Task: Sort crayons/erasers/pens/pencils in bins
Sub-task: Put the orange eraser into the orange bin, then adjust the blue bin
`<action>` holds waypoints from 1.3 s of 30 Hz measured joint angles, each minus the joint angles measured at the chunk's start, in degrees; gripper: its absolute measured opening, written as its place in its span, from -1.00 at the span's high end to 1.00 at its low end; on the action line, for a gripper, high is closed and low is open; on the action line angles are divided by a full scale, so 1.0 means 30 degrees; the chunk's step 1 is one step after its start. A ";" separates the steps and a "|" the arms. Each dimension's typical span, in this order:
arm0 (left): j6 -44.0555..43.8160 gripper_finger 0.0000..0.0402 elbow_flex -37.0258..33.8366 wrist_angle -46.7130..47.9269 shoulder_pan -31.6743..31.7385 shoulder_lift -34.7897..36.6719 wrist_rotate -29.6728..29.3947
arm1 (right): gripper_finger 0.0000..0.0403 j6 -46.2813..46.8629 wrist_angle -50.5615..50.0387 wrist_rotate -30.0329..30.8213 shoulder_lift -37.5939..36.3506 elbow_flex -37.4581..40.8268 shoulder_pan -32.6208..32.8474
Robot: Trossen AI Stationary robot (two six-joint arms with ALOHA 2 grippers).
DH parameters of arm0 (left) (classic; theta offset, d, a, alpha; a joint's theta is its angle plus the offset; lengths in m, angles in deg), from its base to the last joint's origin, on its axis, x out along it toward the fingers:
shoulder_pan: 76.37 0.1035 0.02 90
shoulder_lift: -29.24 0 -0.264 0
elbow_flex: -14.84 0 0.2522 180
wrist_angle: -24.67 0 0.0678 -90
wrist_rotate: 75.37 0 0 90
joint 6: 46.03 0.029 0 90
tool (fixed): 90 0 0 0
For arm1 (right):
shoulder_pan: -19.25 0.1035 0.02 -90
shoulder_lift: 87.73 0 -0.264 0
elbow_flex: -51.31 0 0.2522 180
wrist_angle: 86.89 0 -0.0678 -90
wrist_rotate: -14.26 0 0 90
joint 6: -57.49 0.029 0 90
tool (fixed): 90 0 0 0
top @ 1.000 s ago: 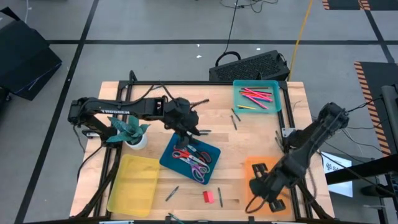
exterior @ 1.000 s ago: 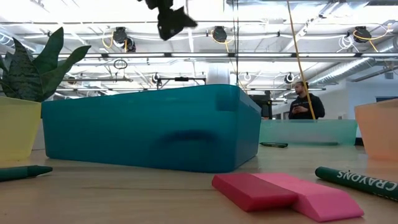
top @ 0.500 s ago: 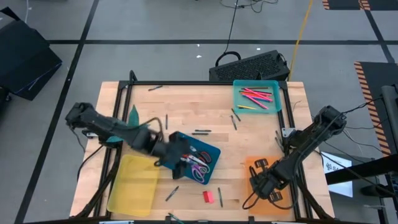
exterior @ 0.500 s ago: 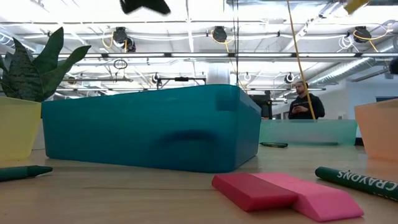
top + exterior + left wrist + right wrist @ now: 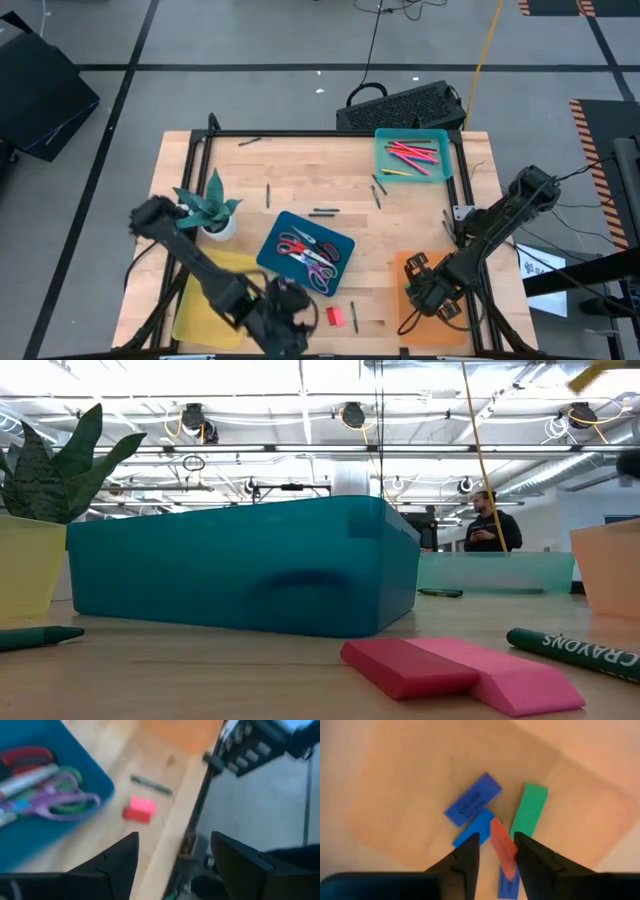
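The right gripper (image 5: 492,851) hangs over the orange bin (image 5: 408,268) at the table's front right. Its fingers are a little apart with a red eraser (image 5: 502,847) between them, but I cannot tell if they squeeze it. Under it, two blue erasers (image 5: 472,800) and a green eraser (image 5: 529,811) lie in the bin.

The left gripper (image 5: 172,857) is high above the front edge, beside the yellow bin (image 5: 205,295). Its fingers are wide apart and hold nothing. A red and pink eraser pair (image 5: 335,316) lies on the wood just ahead, near the dark blue bin (image 5: 335,240) with scissors (image 5: 300,250).
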 joint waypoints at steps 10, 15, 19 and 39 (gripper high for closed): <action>-0.3576 -0.24 0.0414 -0.0035 -0.0235 -0.3173 0.0691 | 0.29 -0.1313 -0.1111 0.4244 -0.1269 -0.5219 0.0293; -0.1766 -0.24 -0.1031 -0.1230 0.0678 -0.3284 -0.0084 | 0.29 -0.4514 0.3021 0.5911 -0.1238 -0.5315 -0.0019; 0.0188 -0.24 -0.2000 -0.2030 0.1773 -0.3303 0.0442 | 0.29 -0.5005 0.5464 0.5904 -0.0798 -0.5215 -0.0857; 0.5764 -0.24 -0.3760 0.0491 0.6922 -0.1141 0.1368 | 0.29 -0.6371 1.2694 0.5588 0.4412 -0.5331 -0.3978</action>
